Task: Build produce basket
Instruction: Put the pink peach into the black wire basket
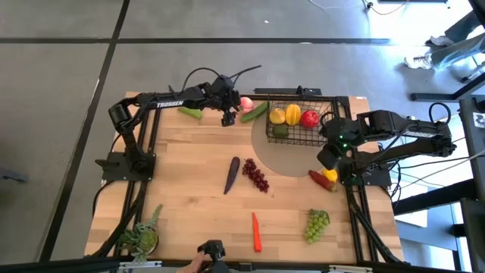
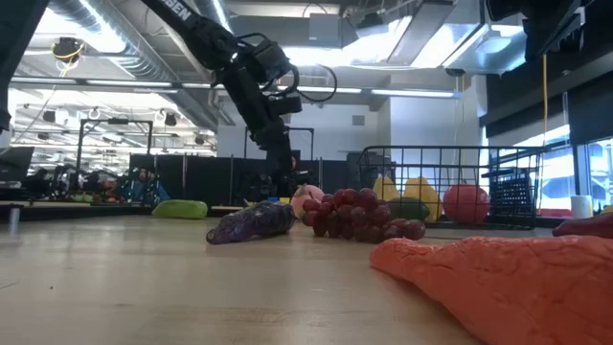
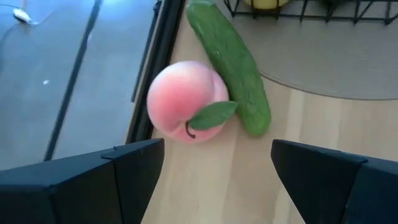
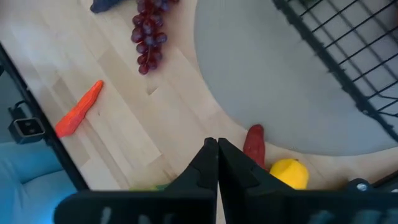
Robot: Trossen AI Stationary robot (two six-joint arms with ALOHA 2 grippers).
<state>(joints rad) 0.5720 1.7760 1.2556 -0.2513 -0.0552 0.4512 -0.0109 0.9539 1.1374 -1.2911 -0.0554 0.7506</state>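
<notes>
Peach [image 3: 186, 102] just beyond open left gripper [image 3: 217, 171]

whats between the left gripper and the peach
Nothing: in the left wrist view, bare wood separates the open left gripper from the peach.

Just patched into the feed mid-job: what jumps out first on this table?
The left end effector hangs open over the pink peach, which lies against the cucumber at the table's far edge, just outside the basket. The basket already holds several pieces, while the eggplant, dark grapes and carrot lie loose mid-table.
</notes>
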